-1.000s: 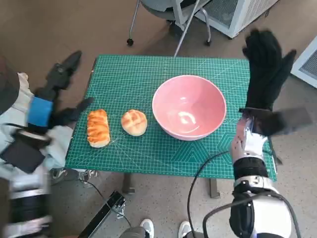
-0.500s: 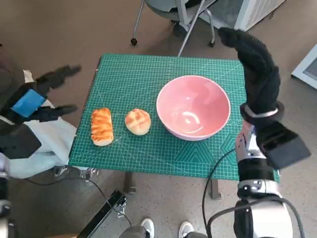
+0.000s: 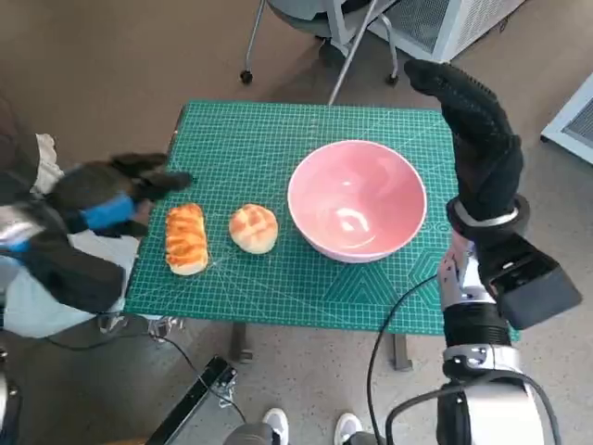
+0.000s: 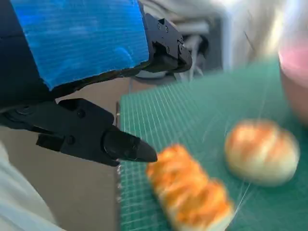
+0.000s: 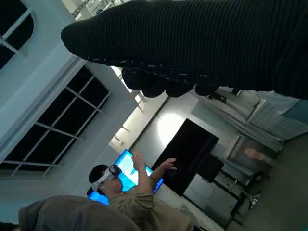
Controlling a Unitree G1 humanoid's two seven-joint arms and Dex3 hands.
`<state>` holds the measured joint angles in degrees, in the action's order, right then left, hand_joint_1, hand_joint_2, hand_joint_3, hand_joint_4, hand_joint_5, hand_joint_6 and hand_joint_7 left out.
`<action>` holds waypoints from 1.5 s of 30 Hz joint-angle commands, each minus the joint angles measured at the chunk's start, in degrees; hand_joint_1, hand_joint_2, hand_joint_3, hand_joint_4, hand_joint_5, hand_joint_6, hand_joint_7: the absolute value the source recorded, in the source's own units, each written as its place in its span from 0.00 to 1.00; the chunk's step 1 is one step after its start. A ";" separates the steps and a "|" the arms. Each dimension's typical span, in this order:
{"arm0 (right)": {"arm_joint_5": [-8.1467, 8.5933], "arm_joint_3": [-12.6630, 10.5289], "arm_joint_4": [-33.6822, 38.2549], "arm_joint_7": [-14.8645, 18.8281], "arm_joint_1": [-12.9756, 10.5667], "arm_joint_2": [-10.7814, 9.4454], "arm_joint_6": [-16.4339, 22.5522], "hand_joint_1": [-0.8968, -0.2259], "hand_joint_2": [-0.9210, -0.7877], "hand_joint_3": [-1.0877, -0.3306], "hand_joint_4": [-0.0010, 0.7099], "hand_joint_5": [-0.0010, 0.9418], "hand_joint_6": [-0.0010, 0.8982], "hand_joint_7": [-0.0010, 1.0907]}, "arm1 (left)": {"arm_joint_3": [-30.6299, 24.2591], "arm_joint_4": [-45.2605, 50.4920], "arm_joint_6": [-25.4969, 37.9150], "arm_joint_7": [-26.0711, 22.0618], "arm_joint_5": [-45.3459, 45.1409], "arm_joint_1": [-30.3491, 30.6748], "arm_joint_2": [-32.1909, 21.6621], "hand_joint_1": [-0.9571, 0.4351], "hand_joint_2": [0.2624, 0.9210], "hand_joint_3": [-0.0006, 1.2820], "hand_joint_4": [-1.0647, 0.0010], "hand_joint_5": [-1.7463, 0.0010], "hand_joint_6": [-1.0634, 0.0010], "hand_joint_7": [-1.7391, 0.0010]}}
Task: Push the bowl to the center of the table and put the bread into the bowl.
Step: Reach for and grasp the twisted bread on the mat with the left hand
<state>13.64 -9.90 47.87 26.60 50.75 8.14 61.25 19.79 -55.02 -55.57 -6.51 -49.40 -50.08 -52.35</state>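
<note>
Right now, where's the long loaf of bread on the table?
In the head view the long loaf lies near the green mat's left edge, just left of the round bun, with the left hand hovering beside it.

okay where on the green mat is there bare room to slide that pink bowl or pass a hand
Bare mat runs along the far edge, behind the long bread and the round bun, left of the pink bowl. A thinner strip lies along the near edge. It is crowded at the left edge, where the left hand hovers by the long bread, and between bun and bowl.

round bun (image 3: pixel 252 228) seemingly blocks bowl (image 3: pixel 357 199) path leftward.
</note>
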 commanded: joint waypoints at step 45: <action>-1.12 1.09 -1.33 -2.88 -3.45 -0.20 -0.65 0.56 0.00 0.54 0.48 0.01 0.07 0.75 | 21.23 -16.22 2.22 10.16 -7.73 -2.68 10.09 0.66 0.88 0.02 0.60 0.98 0.55 0.97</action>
<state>12.43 -8.85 46.45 24.10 48.63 8.24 61.22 40.44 -70.12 -51.54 5.97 -57.85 -55.55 -43.76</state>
